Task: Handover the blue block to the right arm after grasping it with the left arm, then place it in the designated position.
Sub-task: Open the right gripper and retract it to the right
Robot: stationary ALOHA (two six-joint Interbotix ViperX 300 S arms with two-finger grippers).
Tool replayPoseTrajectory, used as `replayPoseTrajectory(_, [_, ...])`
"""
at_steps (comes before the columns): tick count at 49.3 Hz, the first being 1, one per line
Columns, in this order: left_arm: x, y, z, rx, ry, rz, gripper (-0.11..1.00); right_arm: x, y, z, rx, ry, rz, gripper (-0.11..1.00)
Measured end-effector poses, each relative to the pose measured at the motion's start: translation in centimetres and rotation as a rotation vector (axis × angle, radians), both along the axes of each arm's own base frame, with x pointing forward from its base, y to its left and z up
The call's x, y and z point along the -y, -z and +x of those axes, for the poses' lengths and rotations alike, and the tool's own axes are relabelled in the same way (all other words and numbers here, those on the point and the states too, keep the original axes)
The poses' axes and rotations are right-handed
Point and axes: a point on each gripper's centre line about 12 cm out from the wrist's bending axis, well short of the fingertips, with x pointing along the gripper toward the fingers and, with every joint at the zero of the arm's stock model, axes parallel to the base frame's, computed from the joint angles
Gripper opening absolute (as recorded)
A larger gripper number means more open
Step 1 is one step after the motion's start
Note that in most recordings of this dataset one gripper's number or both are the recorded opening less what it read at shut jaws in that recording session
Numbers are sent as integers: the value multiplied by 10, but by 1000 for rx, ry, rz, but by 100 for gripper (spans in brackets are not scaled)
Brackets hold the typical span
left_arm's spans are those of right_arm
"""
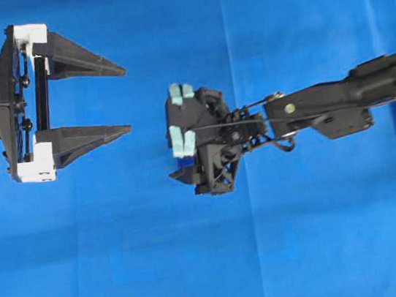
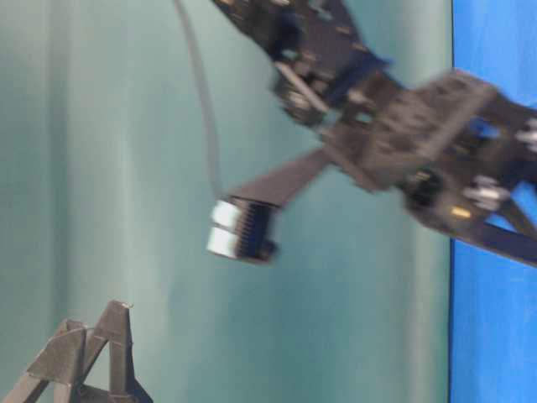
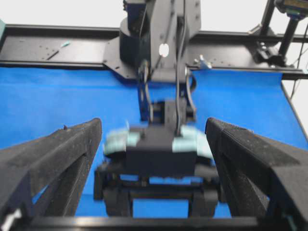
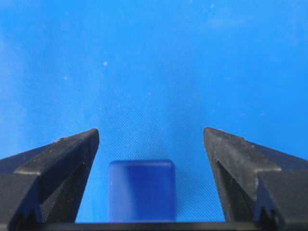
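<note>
**A:** Where is the blue block (image 4: pixel 141 190)?

**B:** Between the two fingers of the right gripper (image 4: pixel 151 134), close in toward the palm and short of the fingertips. The wrist view shows bare cloth on either side of it, so neither finger touches it. It seems to rest on the blue cloth (image 1: pixel 198 252). From overhead it's partly hidden under that hand.

**A:** So the right hand isn't holding it?

**B:** No. Its jaws stand wide, much wider than the block, with nothing gripped. The left gripper (image 1: pixel 126 99) is spread fully too, and empty. It is well apart from the block, with its fingertips pointing across the cloth toward the right hand.

**A:** Which step is that, then?

**B:** I'd say the last one, the placing. Both hands are empty and the block lies under the right one, which looks like a release onto the cloth. I can't see any mark for the designated spot, so I can't tell whether it's in the right place.

**A:** What does the next move call for?

**B:** If the spot is right, the right hand should lift straight away from the cloth with its fingers kept wide, so neither tip nudges the block. If not, the fingers should close squarely on the two side faces before any lift.
</note>
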Motion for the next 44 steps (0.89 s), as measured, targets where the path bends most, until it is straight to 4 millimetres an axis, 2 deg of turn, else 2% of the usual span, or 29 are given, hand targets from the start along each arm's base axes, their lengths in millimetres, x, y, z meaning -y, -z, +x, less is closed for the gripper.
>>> replayPoseTrajectory(27, [0,0,0,0,0,0,93,11,-109,-58,91,41,-59,82])
replayPoseTrajectory(44, [0,0,0,0,0,0,93,18,-157,-91,149,65,-99,81])
